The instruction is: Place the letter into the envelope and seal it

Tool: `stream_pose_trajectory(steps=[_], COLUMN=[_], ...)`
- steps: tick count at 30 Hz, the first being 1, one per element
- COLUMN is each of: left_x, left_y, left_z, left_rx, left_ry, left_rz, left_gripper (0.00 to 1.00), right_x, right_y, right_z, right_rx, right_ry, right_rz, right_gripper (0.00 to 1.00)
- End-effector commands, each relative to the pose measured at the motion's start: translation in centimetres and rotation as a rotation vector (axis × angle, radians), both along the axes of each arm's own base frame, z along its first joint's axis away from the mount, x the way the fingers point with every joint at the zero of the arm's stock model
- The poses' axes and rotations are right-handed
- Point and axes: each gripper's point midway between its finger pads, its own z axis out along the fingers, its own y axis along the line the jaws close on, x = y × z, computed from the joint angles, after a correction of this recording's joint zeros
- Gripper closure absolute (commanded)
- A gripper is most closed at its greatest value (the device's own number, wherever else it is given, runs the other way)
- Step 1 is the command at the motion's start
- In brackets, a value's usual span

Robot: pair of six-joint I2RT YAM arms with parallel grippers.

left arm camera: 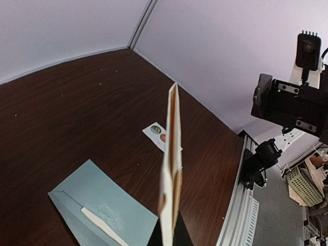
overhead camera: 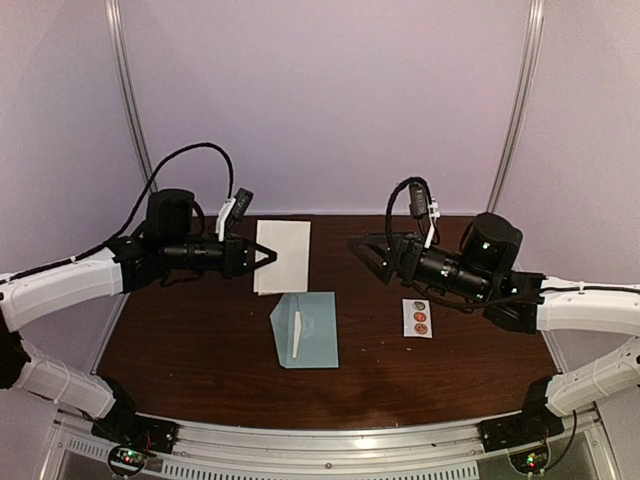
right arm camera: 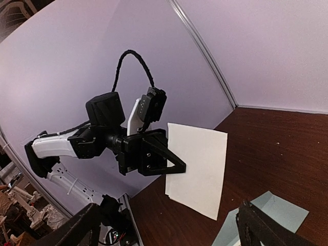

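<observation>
The envelope is lying lower centre on the bench. The left claw is pinching the letter; the right claw is hanging spread. The sticker sheet is showing print too small to read.

You get dim, even light with a lavender cast on the walls in all three views, and shadows on the dark brown wooden table are soft and faint. In the top view the wall seams bow toward the edges, and the silver metal rail at the near edge catches a mild glare. In the left wrist view the cream rectangular paper sheet blurs close to the lens at the bottom. In the right wrist view the right gripper shows its black fingers soft and out of focus, and the sheet's white face looks washed out.
</observation>
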Motion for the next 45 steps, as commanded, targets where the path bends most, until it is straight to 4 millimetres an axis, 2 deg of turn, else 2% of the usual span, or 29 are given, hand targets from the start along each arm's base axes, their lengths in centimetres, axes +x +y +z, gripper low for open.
stream_pose_trajectory(steps=[1,5,10,22,32,37,45], left_x=[0.2,0.4,1.5,2.3,1.9,1.9,1.7], left_y=[1.7,1.6,2.4,4.6,4.7,5.0,5.3], left_z=[-6.5,-9.4,-12.7,-18.1,-19.7,-20.4,-21.8], left_rx=[0.11,0.155,0.205,0.249,0.23,0.234,0.241], left_ry=[0.169,0.231,0.32,0.488,0.551,0.58,0.631], left_rz=[-0.01,-0.008,0.033,0.106,0.12,0.147,0.18], left_gripper=[1.0,1.0,1.0,1.0,1.0,1.0,1.0], right_x=[2.3,3.6,4.2,5.0,5.1,4.9,4.7], right_y=[-0.8,-0.6,0.4,1.7,2.6,3.4,3.8], right_z=[-4.0,-7.2,-10.9,-18.9,-23.7,-25.5,-27.6], right_rx=[-0.103,-0.183,-0.253,-0.373,-0.454,-0.488,-0.521], right_ry=[0.12,0.208,0.3,0.48,0.574,0.602,0.641], right_rz=[-0.143,-0.201,-0.202,-0.222,-0.214,-0.196,-0.197], right_gripper=[0.07,0.07,0.09,0.15,0.17,0.28,0.3])
